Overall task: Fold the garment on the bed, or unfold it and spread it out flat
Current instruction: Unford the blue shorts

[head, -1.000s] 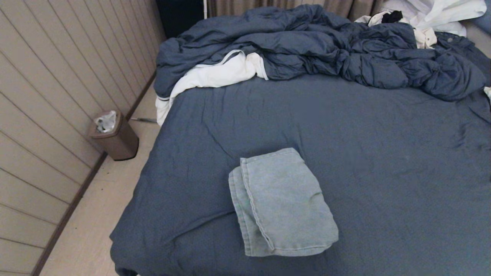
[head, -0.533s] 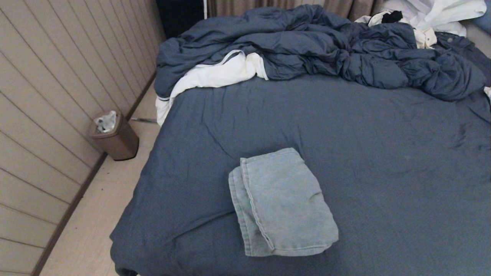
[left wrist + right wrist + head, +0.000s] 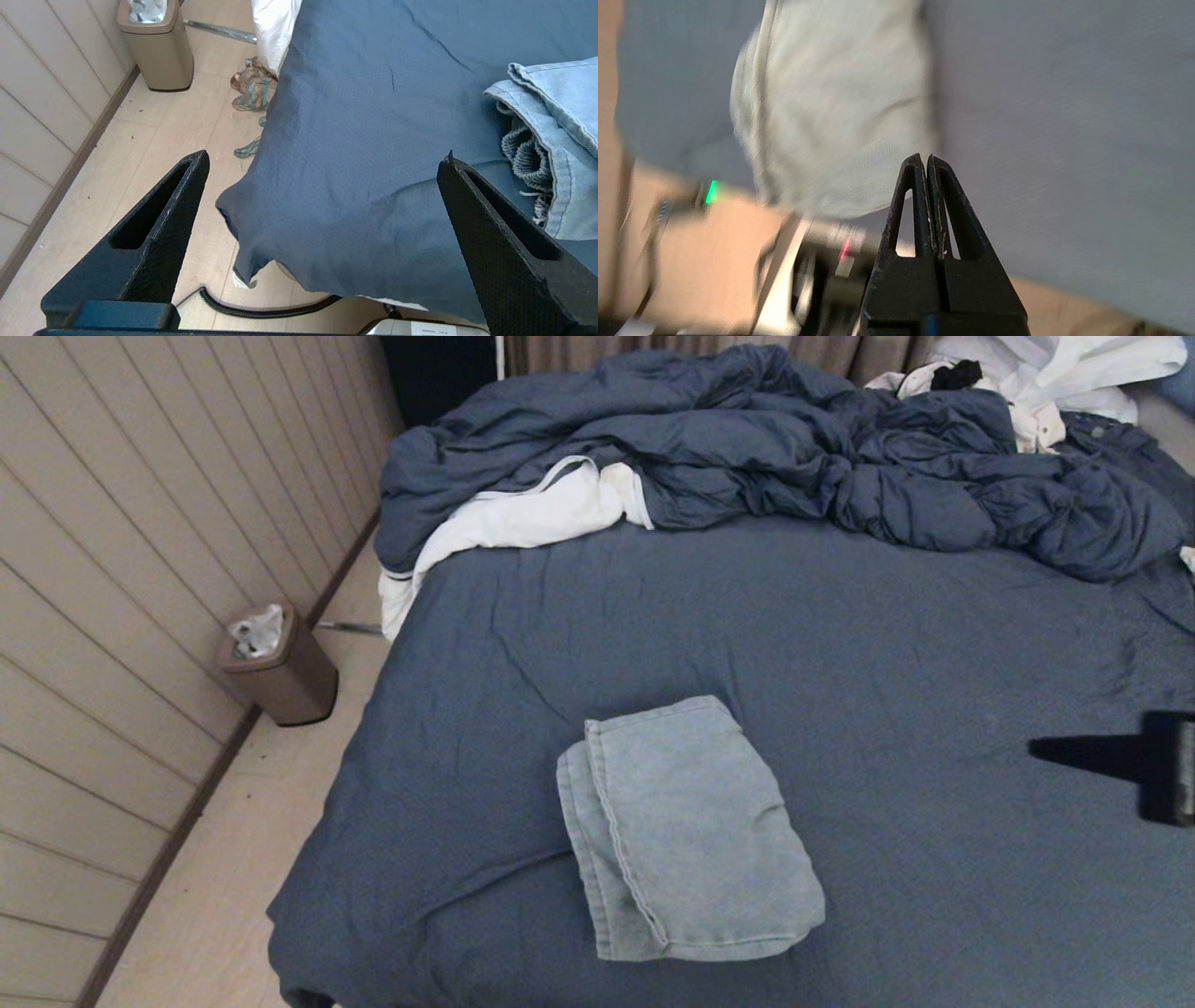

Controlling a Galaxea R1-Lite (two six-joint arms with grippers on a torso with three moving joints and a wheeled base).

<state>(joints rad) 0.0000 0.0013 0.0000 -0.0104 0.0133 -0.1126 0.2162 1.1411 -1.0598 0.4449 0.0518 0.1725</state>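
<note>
The pale blue denim shorts [image 3: 686, 831] lie folded into a compact rectangle near the front of the bed [image 3: 840, 635], which has a dark slate-blue sheet. My right gripper [image 3: 1036, 748] reaches in from the right edge, well to the right of the shorts, shut and holding nothing. In the right wrist view its closed gripper tip [image 3: 926, 158] hangs over the sheet beside the shorts [image 3: 831, 107]. My left gripper [image 3: 324, 156] stands wide open above the bed's front left corner [image 3: 364, 116]. The shorts' gathered waistband edge [image 3: 528, 154] shows beside one finger.
A bulky dark blue duvet [image 3: 794, 448] is heaped at the back of the bed, with a white garment [image 3: 523, 518] hanging off its left edge. More clothes [image 3: 1055, 373] lie at the back right. A brown bin [image 3: 280, 667] stands by the panelled wall. Cloth [image 3: 250, 88] and a cable [image 3: 261, 310] lie on the floor.
My right gripper has come into the head view from the right edge. The folded shorts have not moved.
</note>
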